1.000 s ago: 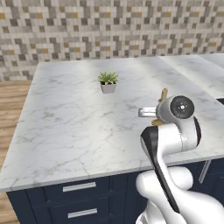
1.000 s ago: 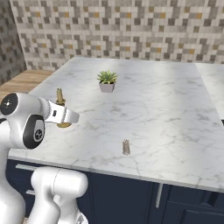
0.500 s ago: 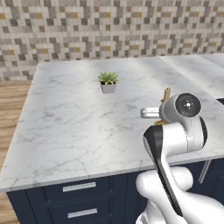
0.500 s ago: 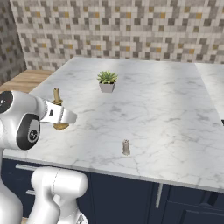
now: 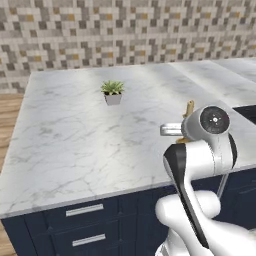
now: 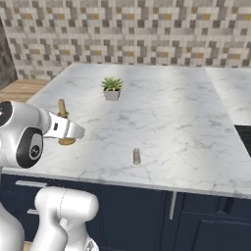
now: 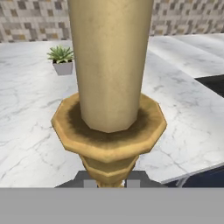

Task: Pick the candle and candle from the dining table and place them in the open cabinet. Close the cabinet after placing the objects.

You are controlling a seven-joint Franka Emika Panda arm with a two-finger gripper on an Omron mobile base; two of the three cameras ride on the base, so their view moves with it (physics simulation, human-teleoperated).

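1. The gripper (image 7: pixel 109 181) is clamped on the brass holder of the taper (image 7: pixel 110 61); its two dark fingertips press the holder's stem just below the wide drip dish.
2. The taper stands upright in the grip, close in front of the hand camera.
3. In the right base view the taper (image 6: pixel 62 109) and its holder show behind the hand, over the near left part of the table (image 6: pixel 176 117); whether the base touches the marble cannot be told.
4. The stub (image 6: pixel 137 156) stands upright on the table near its front edge, well apart from the gripper.
5. A potted plant (image 6: pixel 112 88) stands farther back, toward the tiled wall (image 6: pixel 127 34).
6. The marble between plant, stub and taper is bare.
7. Navy drawers (image 5: pixel 85 225) lie below the front edge.
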